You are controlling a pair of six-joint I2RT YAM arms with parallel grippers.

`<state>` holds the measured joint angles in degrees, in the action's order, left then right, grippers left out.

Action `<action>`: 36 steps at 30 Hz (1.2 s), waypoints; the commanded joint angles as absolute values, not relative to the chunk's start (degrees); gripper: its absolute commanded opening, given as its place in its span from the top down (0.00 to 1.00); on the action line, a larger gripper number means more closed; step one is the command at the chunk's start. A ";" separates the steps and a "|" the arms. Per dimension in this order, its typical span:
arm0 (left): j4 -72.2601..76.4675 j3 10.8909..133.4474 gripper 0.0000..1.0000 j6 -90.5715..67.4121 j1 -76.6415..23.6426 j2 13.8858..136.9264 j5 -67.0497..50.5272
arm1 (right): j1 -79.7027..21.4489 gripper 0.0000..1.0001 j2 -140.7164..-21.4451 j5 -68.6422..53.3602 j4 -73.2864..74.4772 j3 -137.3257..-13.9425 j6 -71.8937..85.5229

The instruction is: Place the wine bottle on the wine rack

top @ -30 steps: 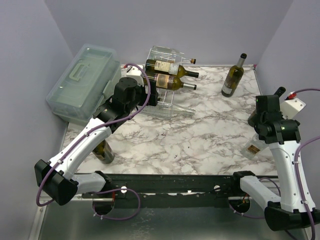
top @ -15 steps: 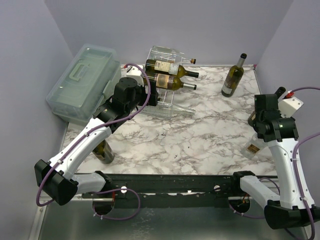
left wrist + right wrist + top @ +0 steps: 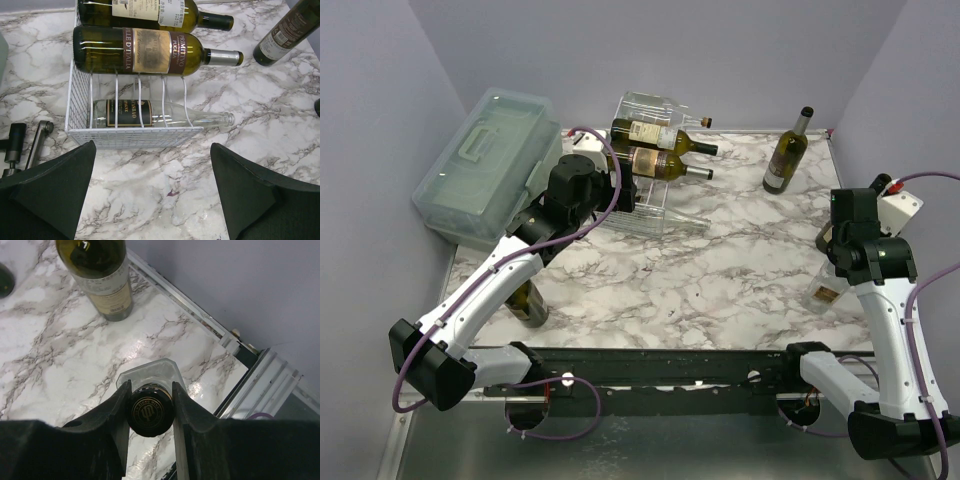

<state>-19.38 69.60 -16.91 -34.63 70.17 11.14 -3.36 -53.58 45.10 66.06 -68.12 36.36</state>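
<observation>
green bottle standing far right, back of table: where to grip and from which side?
Probably its neck, just under the lip, from the near side. The green bottle stands upright and free, the neck is its narrowest part, and walls sit close behind and right of it. The right end effector is shut on the cap of the clear bottle.

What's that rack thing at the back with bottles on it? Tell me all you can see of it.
The wine rack is a slanted, tiered stand of white wire grid and clear plastic, standing on the marble table at its far side, right of a pale-green lidded box. Four bottles lie sideways in it, necks rightward: a clear bottle on top, then a dark bottle, a brown-labelled bottle below, a clear bottle lowest.
</observation>
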 commanded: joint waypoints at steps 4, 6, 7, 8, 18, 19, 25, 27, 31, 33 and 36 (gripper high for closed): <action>-18.98 69.70 0.01 -16.84 -35.16 69.69 10.82 | -3.16 0.99 -51.72 33.88 59.34 -71.64 29.06; -18.98 69.61 0.01 -16.54 -35.15 69.56 11.55 | -3.16 0.99 -51.98 30.51 57.91 -73.17 28.46; -18.98 69.52 0.01 -16.41 -35.16 69.50 11.93 | -3.16 0.99 -52.38 28.85 57.27 -73.97 28.50; -19.00 69.43 0.01 -16.27 -35.16 69.48 12.24 | -3.16 1.00 -52.83 27.10 56.86 -74.51 28.72; -19.03 69.37 0.01 -15.49 -35.15 70.07 13.84 | -3.15 0.99 -56.09 3.38 48.72 -73.57 33.08; -18.99 69.28 0.01 -15.39 -35.16 70.01 13.99 | -3.16 1.00 -56.43 1.49 48.15 -73.48 33.83; -18.99 69.26 0.01 -14.79 -35.16 70.35 15.20 | -3.16 0.99 -58.42 -8.92 46.08 -74.40 35.73; -18.99 69.25 0.01 -14.86 -35.15 70.36 15.21 | -3.16 0.99 -59.01 -13.00 44.84 -74.00 36.34; -18.98 69.17 0.01 -14.95 -35.16 69.92 15.40 | -3.16 0.99 -59.56 -22.07 39.31 -71.13 39.63; -19.01 69.08 0.01 -14.89 -35.16 69.79 16.02 | -3.16 0.99 -60.05 -25.14 36.66 -70.34 41.50; -18.98 69.08 0.01 -14.77 -35.16 69.58 16.35 | -3.16 0.99 -60.84 -28.19 32.31 -69.88 44.59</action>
